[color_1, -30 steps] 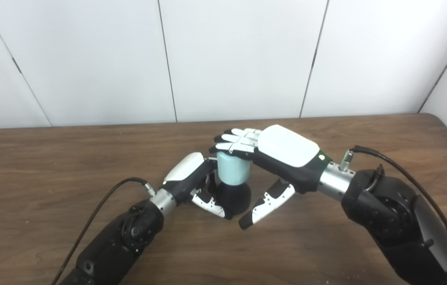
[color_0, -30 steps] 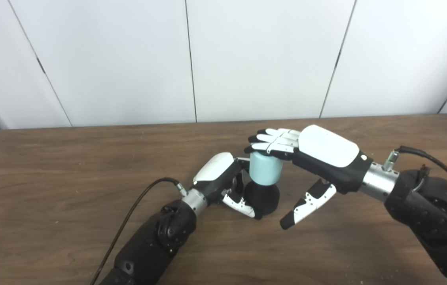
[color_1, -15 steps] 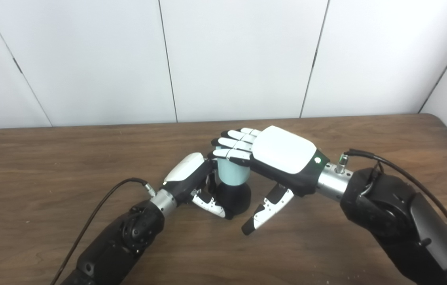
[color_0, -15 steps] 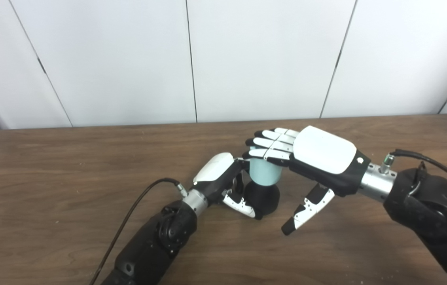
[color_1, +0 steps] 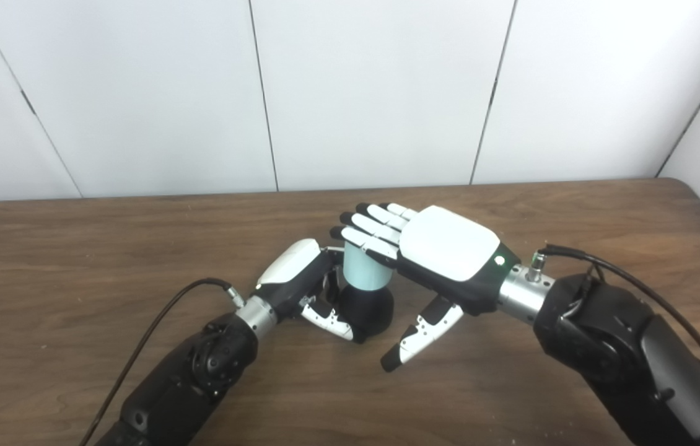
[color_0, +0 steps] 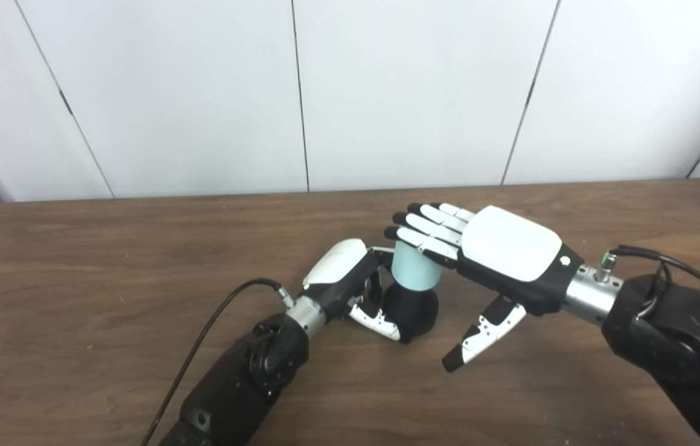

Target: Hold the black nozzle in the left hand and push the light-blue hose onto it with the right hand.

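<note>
Nozzle [color_0: 411, 311] is sitting mid-bench [color_0: 77, 279], your left robot hand [color_0: 350, 285] wrapping it at 9 o'clock to brace it. Your right robot hand [color_0: 486, 254], flat and gripping nothing, is pressing the light-blue hose [color_0: 411, 272] down at 12 o'clock.

Left hand [color_0: 350, 288] curled closed; right hand [color_0: 498, 254] flat, fingers spread.

black nozzle [color_0: 412, 310], light-blue hose [color_0: 411, 272], brown wood-grain table [color_0: 77, 260]
</note>
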`<state>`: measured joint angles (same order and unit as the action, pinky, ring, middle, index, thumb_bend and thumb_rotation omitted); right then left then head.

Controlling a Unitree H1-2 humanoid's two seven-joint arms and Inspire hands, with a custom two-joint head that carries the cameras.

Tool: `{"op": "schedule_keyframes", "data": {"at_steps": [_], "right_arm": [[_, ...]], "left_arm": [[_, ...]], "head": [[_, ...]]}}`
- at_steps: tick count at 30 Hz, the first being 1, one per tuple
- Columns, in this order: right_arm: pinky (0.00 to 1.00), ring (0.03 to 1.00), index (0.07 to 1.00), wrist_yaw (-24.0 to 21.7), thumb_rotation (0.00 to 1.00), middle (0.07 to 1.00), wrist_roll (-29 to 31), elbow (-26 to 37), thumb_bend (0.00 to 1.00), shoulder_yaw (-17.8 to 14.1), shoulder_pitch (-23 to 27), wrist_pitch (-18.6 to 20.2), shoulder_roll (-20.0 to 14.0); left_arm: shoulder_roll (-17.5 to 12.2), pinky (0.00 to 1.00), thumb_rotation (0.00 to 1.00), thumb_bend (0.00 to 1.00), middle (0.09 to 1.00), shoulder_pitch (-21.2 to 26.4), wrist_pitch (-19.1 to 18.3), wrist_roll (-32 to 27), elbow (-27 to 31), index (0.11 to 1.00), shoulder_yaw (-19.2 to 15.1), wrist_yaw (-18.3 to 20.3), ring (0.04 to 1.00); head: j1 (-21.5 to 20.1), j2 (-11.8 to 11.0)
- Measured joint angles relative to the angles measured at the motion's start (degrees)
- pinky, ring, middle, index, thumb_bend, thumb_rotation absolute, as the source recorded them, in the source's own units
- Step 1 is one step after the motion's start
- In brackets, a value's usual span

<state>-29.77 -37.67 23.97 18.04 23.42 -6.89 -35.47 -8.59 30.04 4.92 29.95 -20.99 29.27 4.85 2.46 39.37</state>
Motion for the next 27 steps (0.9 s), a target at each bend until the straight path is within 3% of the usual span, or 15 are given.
{"op": "schedule_keyframes", "data": {"at_steps": [14,20,27], "right_arm": [[0.97,1.000,0.982,0.06,0.78,1.000,0.15,1.60,0.72,-0.35,-1.34,0.99,0.25],[0.97,1.000,0.970,0.42,0.74,1.000,1.83,1.66,0.73,-0.26,-1.68,0.43,0.38],[0.98,1.000,0.957,0.43,0.74,1.000,2.81,0.99,0.73,0.99,-0.73,0.03,0.29]], "left_arm": [[0.18,0.38,0.00,0.52,0.446,-0.11,0.08,0.00,-0.01,0.517,-0.44,-0.12,0.412],[0.21,0.38,0.00,0.52,0.440,-0.10,0.28,-0.05,-0.26,0.518,-0.65,-0.12,0.409],[0.20,0.38,0.00,0.52,0.450,-0.16,0.27,-0.04,-0.26,0.514,-0.70,-0.05,0.412]], "head": [[0.00,0.62],[0.09,0.70],[0.09,0.79]]}}
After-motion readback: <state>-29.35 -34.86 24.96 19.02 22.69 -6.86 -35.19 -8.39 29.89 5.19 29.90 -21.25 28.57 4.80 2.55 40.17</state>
